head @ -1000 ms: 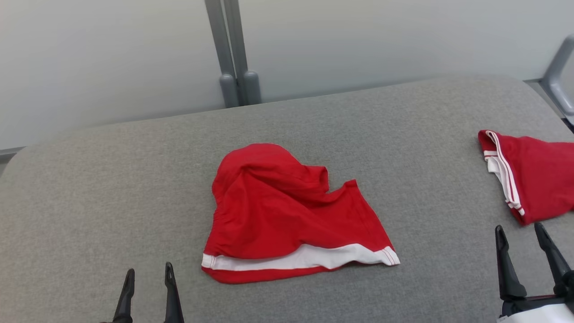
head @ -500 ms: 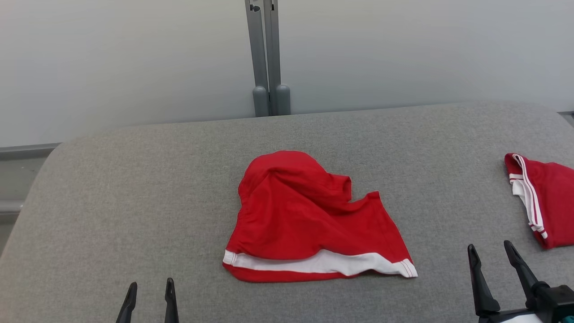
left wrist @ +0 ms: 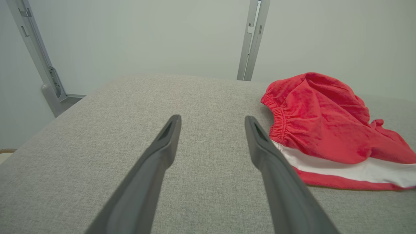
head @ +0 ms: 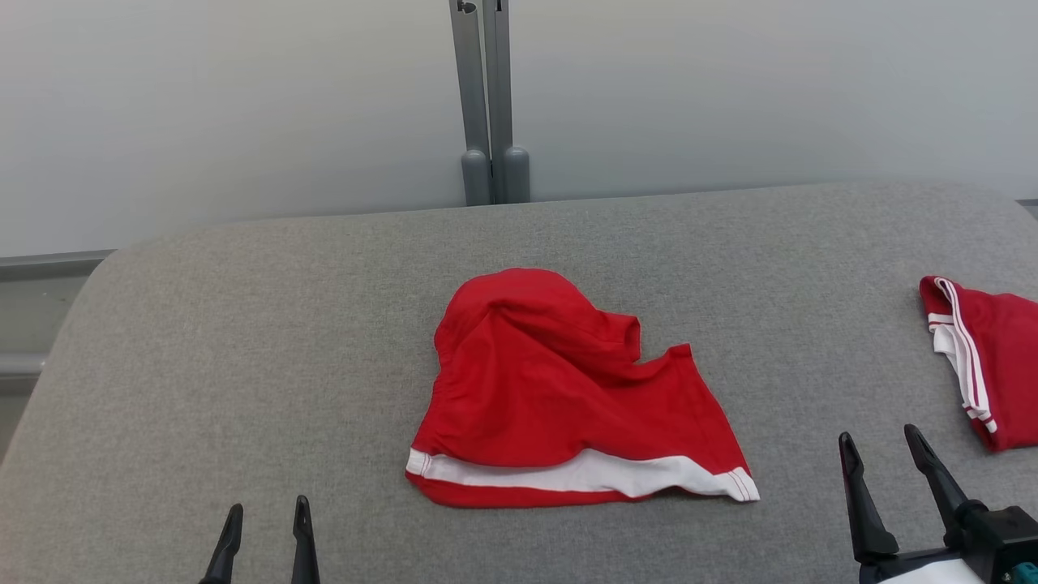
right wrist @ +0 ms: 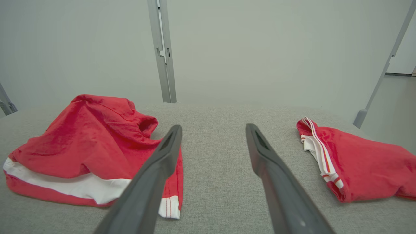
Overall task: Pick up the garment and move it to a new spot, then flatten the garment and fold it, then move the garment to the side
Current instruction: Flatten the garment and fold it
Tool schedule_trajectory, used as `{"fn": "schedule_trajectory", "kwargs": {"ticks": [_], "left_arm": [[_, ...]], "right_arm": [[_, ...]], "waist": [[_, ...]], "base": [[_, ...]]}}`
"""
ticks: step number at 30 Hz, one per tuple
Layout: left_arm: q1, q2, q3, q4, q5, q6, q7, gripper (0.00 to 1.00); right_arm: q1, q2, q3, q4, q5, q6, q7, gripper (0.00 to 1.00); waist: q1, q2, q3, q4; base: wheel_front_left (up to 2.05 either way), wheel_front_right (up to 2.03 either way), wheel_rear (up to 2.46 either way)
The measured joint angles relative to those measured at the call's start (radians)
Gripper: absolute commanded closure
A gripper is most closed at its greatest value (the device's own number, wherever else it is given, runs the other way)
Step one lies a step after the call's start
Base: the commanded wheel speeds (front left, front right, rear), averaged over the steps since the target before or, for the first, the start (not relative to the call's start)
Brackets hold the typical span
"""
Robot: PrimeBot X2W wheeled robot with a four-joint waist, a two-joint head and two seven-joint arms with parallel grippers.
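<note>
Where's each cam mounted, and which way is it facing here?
Head: on the head, looking forward and down at the table; garment mid-table, left gripper and right gripper at the bottom edge.
Left wrist: low over the table, facing the wall; own fingers open, garment to their right.
Right wrist: likewise; own fingers open, garment left, second garment right.
Shared: all three see the garment and post.
</note>
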Motion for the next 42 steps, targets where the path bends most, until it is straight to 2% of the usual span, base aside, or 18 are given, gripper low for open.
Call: {"fn": "schedule_trajectory", "kwargs": {"ticks": [19, 24, 26, 29, 34, 42], "left_arm": [[-0.005, 0.000, 0.004, 0.002, 0.001, 0.007, 0.000, 0.00], [-0.040, 0.000, -0.026, -0.016, 0.001, -0.001, 0.000, 0.00], [-0.076, 0.000, -0.052, -0.009, 0.001, -0.008, 0.000, 0.00], [-0.109, 0.000, -0.127, 0.138, 0.010, -0.038, 0.000, 0.00], [-0.248, -0.002, -0.217, 0.306, 0.011, -0.072, 0.000, 0.00], [-0.385, -0.002, -0.274, 0.485, 0.008, -0.088, 0.000, 0.00]], "right_arm": [[-0.001, -0.002, -0.003, -0.010, 0.004, 0.000, 0.000, 0.00], [-0.008, -0.010, 0.024, -0.041, 0.016, 0.000, 0.000, 0.00], [-0.008, -0.035, 0.083, 0.015, 0.029, 0.000, 0.000, 0.00], [-0.016, -0.079, 0.188, 0.163, 0.035, 0.000, 0.000, 0.00], [-0.145, -0.105, 0.273, 0.369, 0.045, 0.000, 0.000, 0.00], [-0.300, -0.107, 0.390, 0.514, 0.074, 0.000, 0.001, 0.00]], "waist": [[0.0000, 0.0000, 0.004, 0.001], [0.0000, 0.0000, 0.010, 0.008], [0.0000, 0.0000, 0.017, 0.013], [0.0000, 0.0000, 0.029, 0.018], [0.0000, 0.0000, 0.055, 0.015], [0.0000, 0.0000, 0.109, 0.009]], "base": [[0.00, 0.00, 0.00], [0.00, 0.00, 0.00], [0.00, 0.00, 0.00], [0.00, 0.00, 0.00], [0.00, 0.00, 0.00], [0.00, 0.00, 0.00]]}}
